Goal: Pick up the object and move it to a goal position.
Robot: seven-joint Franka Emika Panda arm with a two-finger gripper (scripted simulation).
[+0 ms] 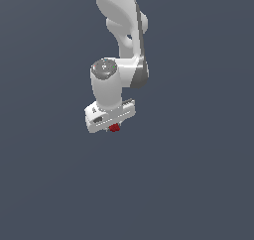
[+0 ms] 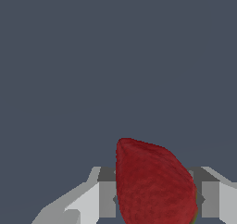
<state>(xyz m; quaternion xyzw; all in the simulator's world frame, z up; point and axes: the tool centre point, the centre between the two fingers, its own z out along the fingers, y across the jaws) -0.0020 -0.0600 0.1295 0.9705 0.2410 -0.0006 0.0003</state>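
Observation:
The object [image 1: 114, 128] is a small red strawberry-like lump that peeks out under the white hand in the exterior view. In the wrist view the object [image 2: 152, 183] fills the space between the two grey-white fingers [image 2: 99, 197]. My gripper [image 1: 114, 126] is shut on it, with a finger against each side. A sliver of green shows at the lump's lower edge. The goal position has no visible marker in either view.
The white arm [image 1: 121, 30] comes down from the top of the exterior view. Behind everything lies a plain dark grey-blue surface [image 1: 198, 184] with no other objects or edges in sight.

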